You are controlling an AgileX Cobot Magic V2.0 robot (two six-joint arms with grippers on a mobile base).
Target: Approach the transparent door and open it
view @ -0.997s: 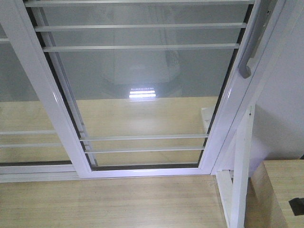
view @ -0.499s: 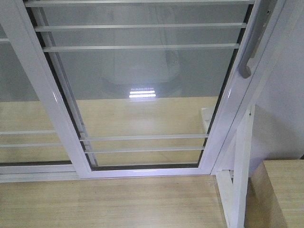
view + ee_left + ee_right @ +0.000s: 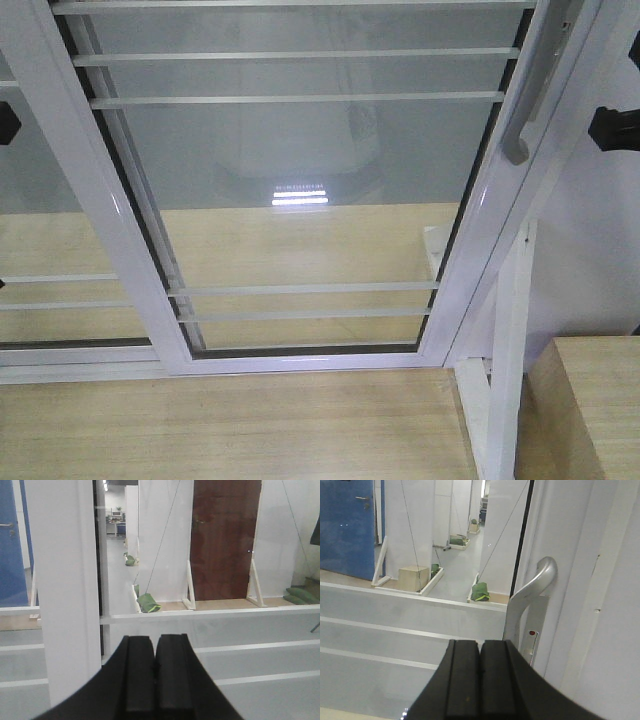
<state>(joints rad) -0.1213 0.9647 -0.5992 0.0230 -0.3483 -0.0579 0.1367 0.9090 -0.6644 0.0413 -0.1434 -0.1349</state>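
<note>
Front view: transparent door (image 3: 300, 170) fills the frame, shut, bottom rail meeting the wooden floor (image 3: 230, 425). Base is parked close in front of it. The grey handle (image 3: 532, 592) runs along the door's right edge; a second barred panel (image 3: 40, 220) with no handle overlaps the door's left edge. A white post (image 3: 505, 380) stands just beside the door's bottom right corner.

Right gripper (image 3: 480, 647): both fingers pressed together, nothing between them. It points at the glass, with the handle's upper bend just to its right and above it. Near, not touching.

Left gripper (image 3: 154, 645): fingers also together, holding nothing, aimed at the glass beside a white frame upright (image 3: 62, 590). Well apart from the handle.

Judgement: the approach looks done; the step in hand is taking the handle with the right arm.

Notes for doing it well:
1. Part the fingers before closing in; as they stand they cannot straddle the bar.
2. Shift right so the bar sits between the pads, on the straight run and not the bend, where the grip would slip.
3. I cannot tell whether the door slides or swings; the overlap suggests sliding left. Load it gently and follow whichever way it gives.
4. Keep the left arm off the glass.
</note>
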